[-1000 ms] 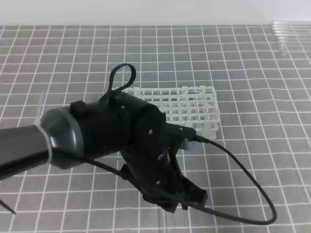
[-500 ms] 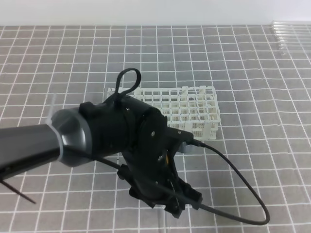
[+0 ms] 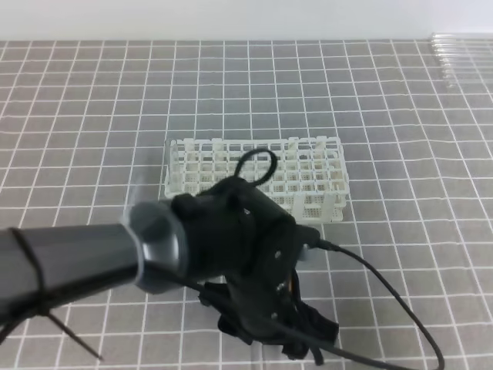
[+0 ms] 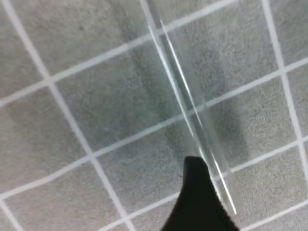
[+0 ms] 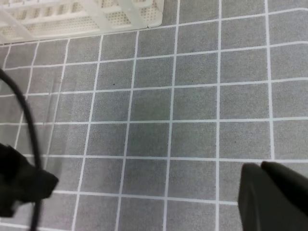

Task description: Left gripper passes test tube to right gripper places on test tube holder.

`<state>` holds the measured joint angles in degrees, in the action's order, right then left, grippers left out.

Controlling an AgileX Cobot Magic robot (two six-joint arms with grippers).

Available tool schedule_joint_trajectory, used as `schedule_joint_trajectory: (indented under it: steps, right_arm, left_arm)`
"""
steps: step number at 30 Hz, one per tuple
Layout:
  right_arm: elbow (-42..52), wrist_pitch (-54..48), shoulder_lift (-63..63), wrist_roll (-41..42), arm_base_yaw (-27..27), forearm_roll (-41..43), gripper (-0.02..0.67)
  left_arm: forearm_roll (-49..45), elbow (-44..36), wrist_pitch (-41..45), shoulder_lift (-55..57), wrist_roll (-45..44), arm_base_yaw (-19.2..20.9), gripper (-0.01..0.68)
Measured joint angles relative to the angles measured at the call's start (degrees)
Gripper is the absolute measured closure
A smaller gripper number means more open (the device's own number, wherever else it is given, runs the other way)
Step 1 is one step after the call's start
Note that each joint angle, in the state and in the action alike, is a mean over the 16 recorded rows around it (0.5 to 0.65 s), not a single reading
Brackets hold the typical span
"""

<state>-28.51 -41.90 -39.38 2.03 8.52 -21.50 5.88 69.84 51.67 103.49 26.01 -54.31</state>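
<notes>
The clear test tube (image 4: 185, 101) lies slanted on the grey grid mat in the left wrist view. One dark finger (image 4: 198, 197) of my left gripper touches its near end from the left; no second finger shows. From above, the bulky black left gripper (image 3: 273, 339) hangs low over the mat in front of the white test tube holder (image 3: 254, 171). A pale streak under it may be the tube. Of my right gripper, only one blocky black finger (image 5: 274, 195) shows, at the bottom right of its wrist view, above bare mat.
Several spare clear tubes (image 3: 461, 52) lie at the far right corner. The left arm's black cable (image 3: 385, 289) loops out to the right over the mat. The holder's corner (image 5: 82, 14) and the left arm (image 5: 19, 187) appear in the right wrist view.
The left arm has swung right and down toward the front of the mat, uncovering the holder's left part. The holder has not moved.
</notes>
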Motion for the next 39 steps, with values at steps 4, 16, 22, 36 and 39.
schedule_joint_trajectory:
  steps: [4, 16, 22, 36, 39]
  right_arm:
    - [0.00, 0.00, 0.00, 0.00, 0.00, -0.04, 0.662]
    - [0.00, 0.00, 0.00, 0.00, 0.00, -0.16, 0.662]
    - [0.00, 0.00, 0.00, 0.01, 0.00, -0.19, 0.662]
    - [0.00, -0.01, 0.00, 0.13, 0.00, -0.19, 0.662]
    - [0.00, -0.04, 0.00, 0.13, 0.00, -0.19, 0.662]
  left_arm:
    - [-1.47, 0.08, 0.30, 1.16, 1.82, -0.96, 0.248]
    - [-3.42, 0.28, 0.95, 4.31, 2.46, -1.22, 0.251]
    - [-4.69, 0.44, 1.07, 5.61, 2.48, -1.26, 0.280]
    - [-6.10, 0.57, 1.86, 7.04, 1.35, -1.29, 0.439]
    - [-6.21, 0.57, 2.02, 7.07, 0.51, -1.30, 0.465]
